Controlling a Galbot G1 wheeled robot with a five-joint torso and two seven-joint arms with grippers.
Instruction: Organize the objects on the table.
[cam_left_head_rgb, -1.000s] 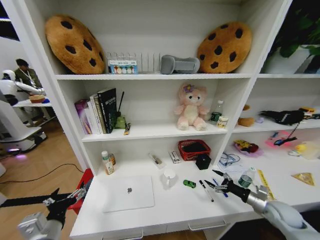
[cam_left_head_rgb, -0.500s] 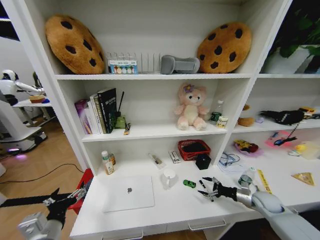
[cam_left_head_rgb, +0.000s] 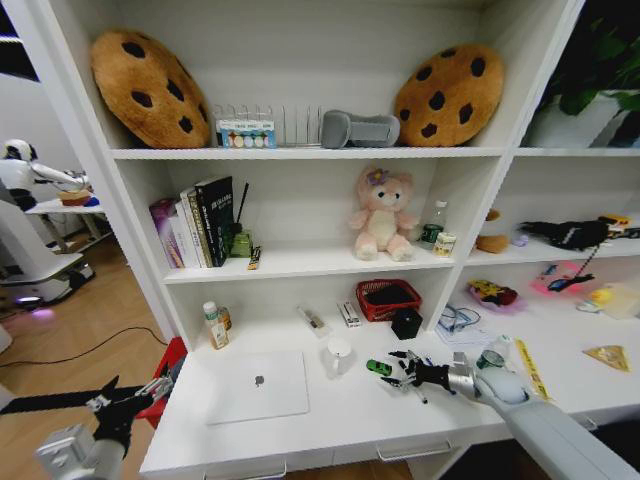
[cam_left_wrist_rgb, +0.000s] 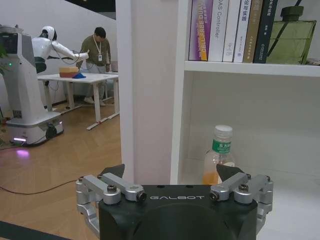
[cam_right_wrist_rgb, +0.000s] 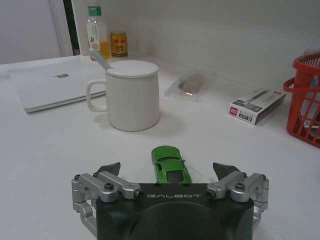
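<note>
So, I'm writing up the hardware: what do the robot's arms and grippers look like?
Both grippers, left gripper and right gripper, have a black body lettered GALBOT, silver metal linkages with dark screws, and black pointed fingertips. The right arm has a smooth light grey shell.

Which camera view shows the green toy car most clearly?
The right wrist view: the green toy car sits close, roof and windows visible, between the open fingers of the right hand. In the head view the car is a tiny green spot beside that hand. The left wrist view faces the bookshelf instead.
</note>
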